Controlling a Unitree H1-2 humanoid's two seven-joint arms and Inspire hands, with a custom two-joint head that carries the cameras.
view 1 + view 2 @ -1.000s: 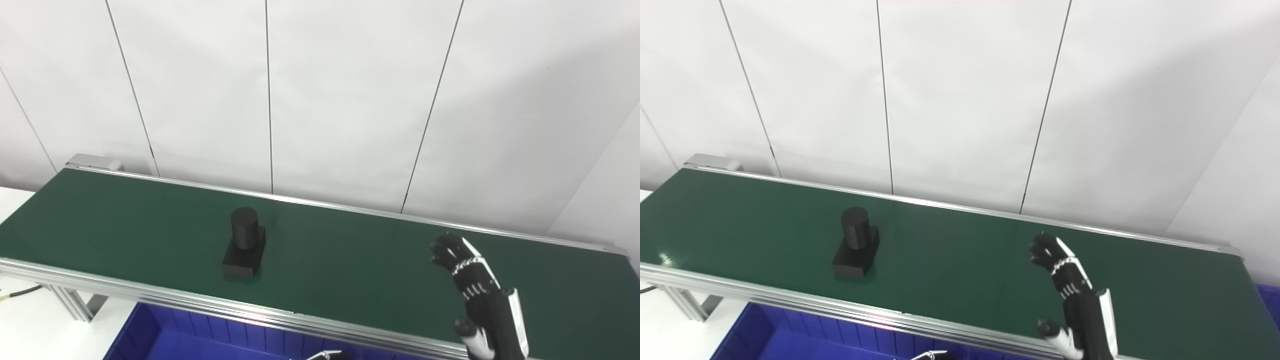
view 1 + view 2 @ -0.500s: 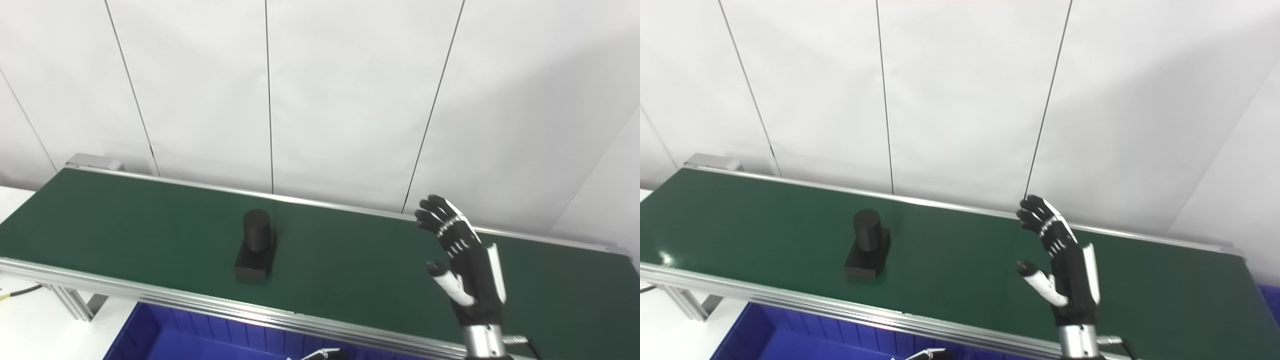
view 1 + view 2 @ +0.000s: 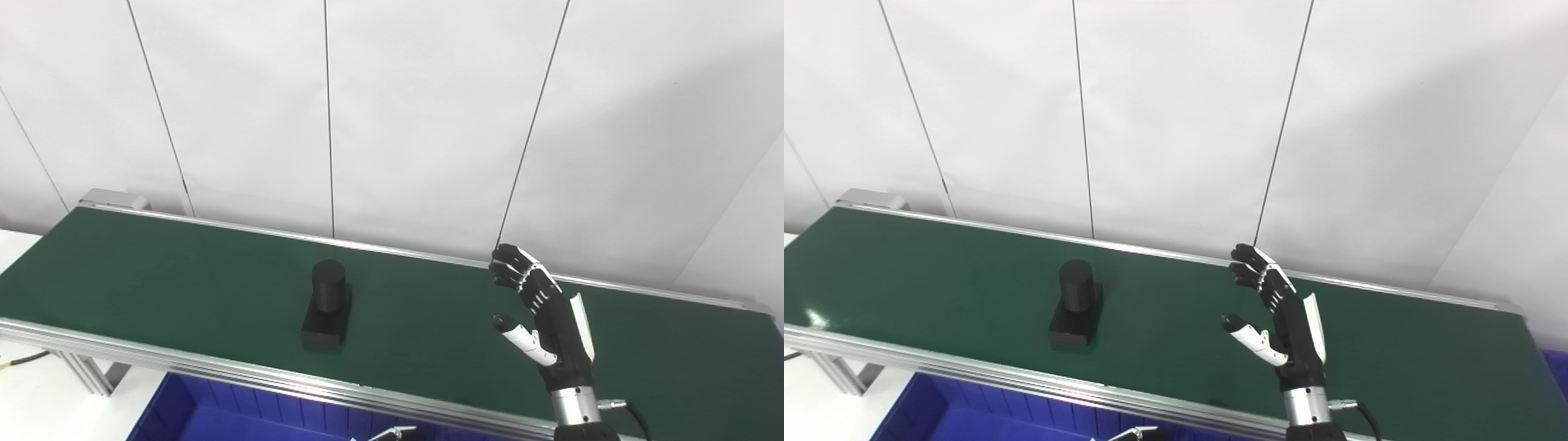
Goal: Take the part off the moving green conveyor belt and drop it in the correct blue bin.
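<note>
A white wall (image 3: 429, 110) fills the upper part of both views, behind and above the robot hand (image 3: 545, 321). Thin dark seams (image 3: 329, 116) divide the wall into tall panels, some running straight, others slanting. Light falls evenly, with a soft grey shadow spreading over the panels above and to the right of the robot hand. Far to the left of it, at the lower edge, lies a pale white floor or surface (image 3: 37, 404), with a dark cable (image 3: 24, 357) and a grey metal frame leg (image 3: 92, 375) there.
</note>
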